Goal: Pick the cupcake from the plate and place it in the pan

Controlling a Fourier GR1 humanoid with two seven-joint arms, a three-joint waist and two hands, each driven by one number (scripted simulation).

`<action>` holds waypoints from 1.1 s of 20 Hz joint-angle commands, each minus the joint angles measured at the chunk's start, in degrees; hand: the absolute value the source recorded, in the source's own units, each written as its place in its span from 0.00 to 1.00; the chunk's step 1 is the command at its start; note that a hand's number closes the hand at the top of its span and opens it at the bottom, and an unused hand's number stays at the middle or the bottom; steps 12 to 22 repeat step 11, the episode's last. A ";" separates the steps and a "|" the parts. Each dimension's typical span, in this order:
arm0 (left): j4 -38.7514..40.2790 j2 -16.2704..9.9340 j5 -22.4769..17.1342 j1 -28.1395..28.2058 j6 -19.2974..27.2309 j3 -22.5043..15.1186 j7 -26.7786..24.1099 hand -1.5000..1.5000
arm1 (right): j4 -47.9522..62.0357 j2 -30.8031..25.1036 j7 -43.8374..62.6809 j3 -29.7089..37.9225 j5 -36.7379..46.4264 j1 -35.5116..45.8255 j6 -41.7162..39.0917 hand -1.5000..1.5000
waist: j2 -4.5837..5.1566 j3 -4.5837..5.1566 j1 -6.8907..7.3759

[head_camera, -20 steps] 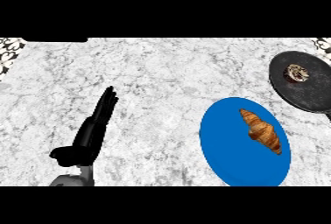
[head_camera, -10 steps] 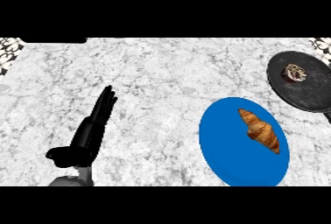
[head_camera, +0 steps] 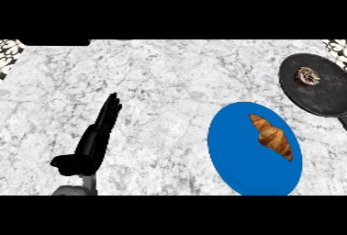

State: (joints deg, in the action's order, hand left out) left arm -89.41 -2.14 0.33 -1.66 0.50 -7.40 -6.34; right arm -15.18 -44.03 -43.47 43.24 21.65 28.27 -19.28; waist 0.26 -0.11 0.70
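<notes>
The cupcake (head_camera: 308, 76) sits inside the pan (head_camera: 325, 98), a dark round pan at the far right of the counter (head_camera: 169, 78). It lies toward the pan's far-left part, small and brown with a pale top, and nothing touches it. The pan's right side runs out of view at the edge.

Just near and left of the pan lies the plate (head_camera: 237, 151), bright blue, its near edge cut off by the lower limit of the view. The pan's near rim comes close to the plate's far-right rim; whether they touch cannot be told. On the plate lies a croissant (head_camera: 272, 142), golden brown, set on a slant from far-left to near-right, on the plate's right half.

The left hand (head_camera: 95, 142) shows at the near left, well apart from the plate and the pan. Its fingers are straight and together, pointing far and slightly right over the bare marble, the thumb sticking out to the left at the near end. It holds nothing. A bit of grey forearm (head_camera: 71, 190) shows below it at the lower edge.

The right hand does not show.

The counter is white-grey marble. Patterned black-and-white patches (head_camera: 8, 50) show at its far-left and far-right corners. Nothing lies between the hand and the plate. No writing or label can be read anywhere.
</notes>
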 commanded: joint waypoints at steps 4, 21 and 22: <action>0.65 -0.75 -0.04 0.10 -0.68 1.87 -0.86 0.50 | -2.32 1.20 -1.14 -3.33 -2.04 -2.87 1.71 0.00 | -0.12 0.06 -0.31; -0.39 -0.05 0.45 1.04 -0.78 0.67 -0.28 0.50 | -4.66 2.29 -0.87 -5.90 -2.24 -1.69 7.60 0.00 | -0.22 0.10 -0.47; -0.39 -0.05 0.45 1.04 -0.78 0.67 -0.28 0.50 | -4.66 2.29 -0.87 -5.90 -2.24 -1.69 7.60 0.00 | -0.22 0.10 -0.47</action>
